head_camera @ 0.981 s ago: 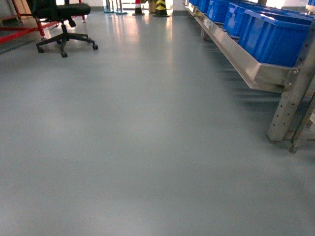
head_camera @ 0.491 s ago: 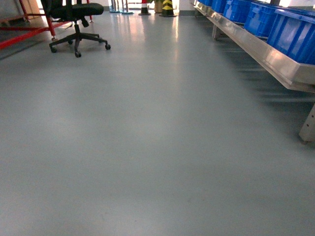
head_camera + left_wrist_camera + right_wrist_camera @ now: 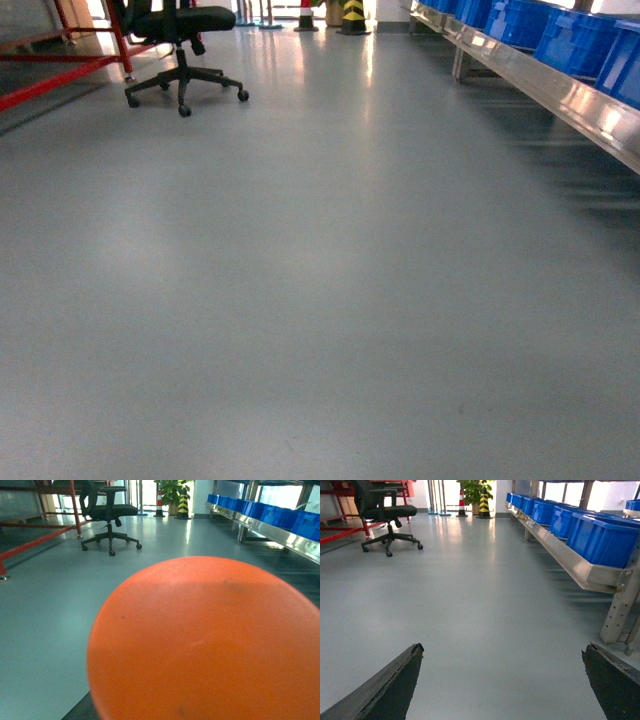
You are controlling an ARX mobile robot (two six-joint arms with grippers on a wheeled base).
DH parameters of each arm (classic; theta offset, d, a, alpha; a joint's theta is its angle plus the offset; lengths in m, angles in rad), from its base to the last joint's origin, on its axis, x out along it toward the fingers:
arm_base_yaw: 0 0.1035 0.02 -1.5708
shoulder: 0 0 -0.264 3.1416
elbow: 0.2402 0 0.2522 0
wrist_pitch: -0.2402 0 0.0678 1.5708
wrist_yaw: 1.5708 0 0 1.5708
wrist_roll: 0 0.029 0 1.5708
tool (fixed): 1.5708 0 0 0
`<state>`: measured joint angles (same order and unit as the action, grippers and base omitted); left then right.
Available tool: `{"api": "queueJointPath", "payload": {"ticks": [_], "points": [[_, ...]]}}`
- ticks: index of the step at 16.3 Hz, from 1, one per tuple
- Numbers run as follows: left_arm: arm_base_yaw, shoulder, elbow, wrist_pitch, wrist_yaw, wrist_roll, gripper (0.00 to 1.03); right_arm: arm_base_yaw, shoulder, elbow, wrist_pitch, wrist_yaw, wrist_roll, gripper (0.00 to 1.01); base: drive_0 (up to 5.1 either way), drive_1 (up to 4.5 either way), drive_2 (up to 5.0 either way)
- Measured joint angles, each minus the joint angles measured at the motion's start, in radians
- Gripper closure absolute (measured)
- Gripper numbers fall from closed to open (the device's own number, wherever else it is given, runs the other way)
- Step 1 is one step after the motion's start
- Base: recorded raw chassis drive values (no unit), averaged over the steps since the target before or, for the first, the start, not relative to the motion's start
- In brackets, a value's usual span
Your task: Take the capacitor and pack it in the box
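A big round orange object, which I take for the capacitor (image 3: 210,640), fills most of the left wrist view. It hangs above the floor right in front of that camera. It hides the left gripper's jaws, apart from a dark sliver at the lower left. In the right wrist view my right gripper (image 3: 502,652) stands open over bare grey floor. Its two dark fingertips (image 3: 412,655) are far apart with nothing between them. The box is out of view. Neither gripper shows in the head view.
Grey floor stretches ahead. A black office chair (image 3: 182,40) stands at the far left next to a red frame (image 3: 60,78). A steel rack (image 3: 580,100) with blue bins (image 3: 570,35) runs along the right. A yellow-black post (image 3: 353,15) stands at the far end.
The head view has swung left: the chair has slid right in the picture. The rack's near upright leg has slipped off the right edge.
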<state>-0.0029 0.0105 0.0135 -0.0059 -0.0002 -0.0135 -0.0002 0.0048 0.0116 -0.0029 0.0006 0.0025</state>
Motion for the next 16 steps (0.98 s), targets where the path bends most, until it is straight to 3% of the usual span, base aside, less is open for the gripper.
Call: {"api": "queueJointPath", "payload": {"ticks": [16], "points": [[0.002, 0.0, 0.0, 0.001, 0.0, 0.0, 0.59, 0.0, 0.0, 0.0, -0.003, 0.0, 0.0, 0.03, -5.0, 2.45, 2.4]]}}
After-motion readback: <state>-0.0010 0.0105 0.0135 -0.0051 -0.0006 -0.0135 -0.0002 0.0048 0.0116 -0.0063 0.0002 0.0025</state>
